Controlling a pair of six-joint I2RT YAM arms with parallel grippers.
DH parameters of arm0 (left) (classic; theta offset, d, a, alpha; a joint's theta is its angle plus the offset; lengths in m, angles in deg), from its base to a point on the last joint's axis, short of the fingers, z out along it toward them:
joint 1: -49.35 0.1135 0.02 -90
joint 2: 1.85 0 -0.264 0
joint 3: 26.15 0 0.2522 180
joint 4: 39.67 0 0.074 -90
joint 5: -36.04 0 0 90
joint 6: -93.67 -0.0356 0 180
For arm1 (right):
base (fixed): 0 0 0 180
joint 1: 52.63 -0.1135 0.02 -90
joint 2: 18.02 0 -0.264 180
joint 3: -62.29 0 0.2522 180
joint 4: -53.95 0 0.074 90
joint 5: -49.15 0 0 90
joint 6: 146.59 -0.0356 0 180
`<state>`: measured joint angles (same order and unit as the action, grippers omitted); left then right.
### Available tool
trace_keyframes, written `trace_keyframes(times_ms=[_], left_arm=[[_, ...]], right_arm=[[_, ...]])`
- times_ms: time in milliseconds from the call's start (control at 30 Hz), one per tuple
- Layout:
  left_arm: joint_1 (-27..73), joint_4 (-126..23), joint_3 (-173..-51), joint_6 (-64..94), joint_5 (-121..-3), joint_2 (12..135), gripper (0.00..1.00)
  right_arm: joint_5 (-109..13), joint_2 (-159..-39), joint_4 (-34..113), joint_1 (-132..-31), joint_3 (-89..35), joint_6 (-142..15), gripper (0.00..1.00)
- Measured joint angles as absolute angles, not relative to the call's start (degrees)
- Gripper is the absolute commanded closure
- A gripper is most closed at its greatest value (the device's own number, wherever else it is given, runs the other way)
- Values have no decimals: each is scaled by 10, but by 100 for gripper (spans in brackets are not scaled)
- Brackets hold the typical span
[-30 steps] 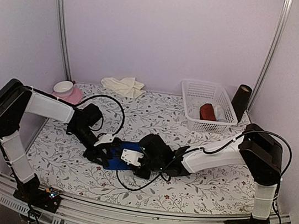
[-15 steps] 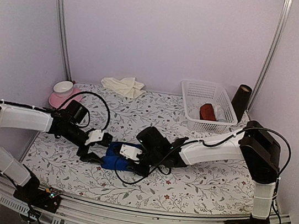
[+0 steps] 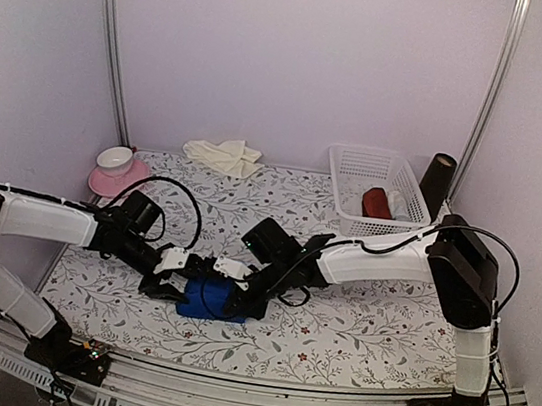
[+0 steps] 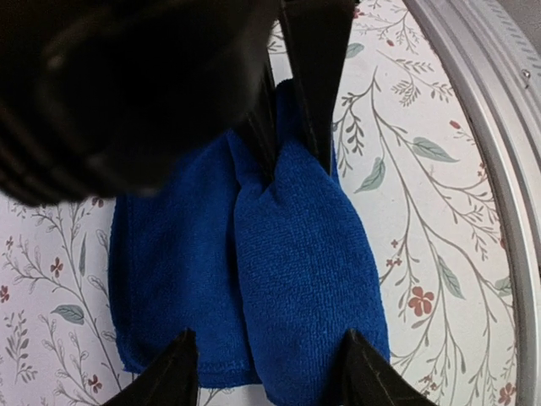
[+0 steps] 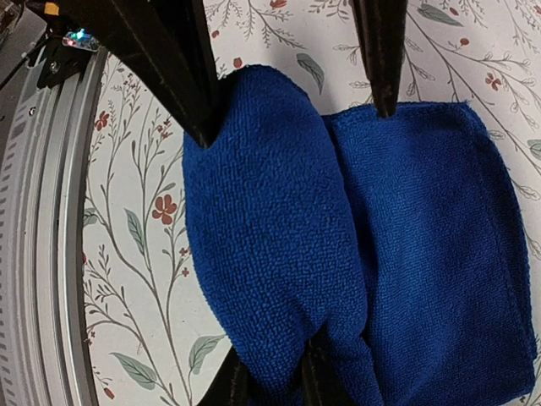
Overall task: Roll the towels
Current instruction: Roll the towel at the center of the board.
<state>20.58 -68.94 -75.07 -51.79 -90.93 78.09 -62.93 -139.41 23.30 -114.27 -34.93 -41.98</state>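
Note:
The royal blue towel (image 3: 209, 298) lies partly rolled near the table's front middle. Its thick roll (image 5: 270, 237) lies on the side nearer the front rail, with a flat layer (image 5: 439, 254) beside it. My right gripper (image 5: 272, 385) is shut on the roll's end, also seen in the top view (image 3: 243, 282). My left gripper (image 4: 272, 376) is open. Its fingertips (image 5: 203, 135) straddle the roll at the opposite end, touching the towel's edge; it shows in the top view too (image 3: 174, 286). The cream towel (image 3: 222, 154) lies crumpled at the back.
A white basket (image 3: 357, 165) at the back right holds a dark red roll (image 3: 377, 203). A dark cylinder (image 3: 437, 184) stands beside it. A white bowl on a pink plate (image 3: 120, 167) sits at the back left. The metal front rail (image 4: 482, 110) runs close to the towel.
The right gripper has shifted with the blue towel a little toward the front edge. The left arm has dropped low and stretched out. The towel looks more bunched into a roll.

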Motion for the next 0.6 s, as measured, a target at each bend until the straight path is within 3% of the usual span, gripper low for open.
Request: trace_keyframes(times_ms=[67, 233, 300, 500, 600], left_arm=[[205, -702, -764, -517, -912, 801, 55], [205, -727, -794, -504, -920, 846, 89], [204, -729, -799, -499, -922, 860, 97], [204, -727, -813, -484, -925, 880, 100], [204, -727, -818, -480, -922, 889, 100]], right_arm=[[-641, -1402, 224, -1137, -359, -429, 84], [-667, -1410, 216, -1124, -367, -450, 82], [-672, -1412, 216, -1118, -367, -456, 72], [-676, -1412, 211, -1107, -367, -462, 55], [-671, -1412, 211, -1102, -367, -460, 52]])
